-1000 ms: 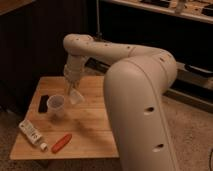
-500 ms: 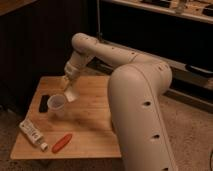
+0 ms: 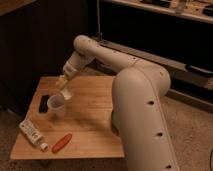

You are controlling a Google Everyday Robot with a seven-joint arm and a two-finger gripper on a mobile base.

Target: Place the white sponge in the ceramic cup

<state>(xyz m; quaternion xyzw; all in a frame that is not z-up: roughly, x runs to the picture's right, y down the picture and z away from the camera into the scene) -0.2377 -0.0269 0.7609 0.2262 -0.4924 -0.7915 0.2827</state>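
Wooden worktop (image 3: 90, 120) first: the tube (image 3: 31, 134) sits at 7 o'clock, and the cup (image 3: 56, 106) stands upright near the left edge. Your gripper (image 3: 64, 89) hangs just past its rim at 1 o'clock, fingers holding the sponge (image 3: 65, 93). Ease toward 7 o'clock until the sponge centres over the mouth, then lower before releasing.
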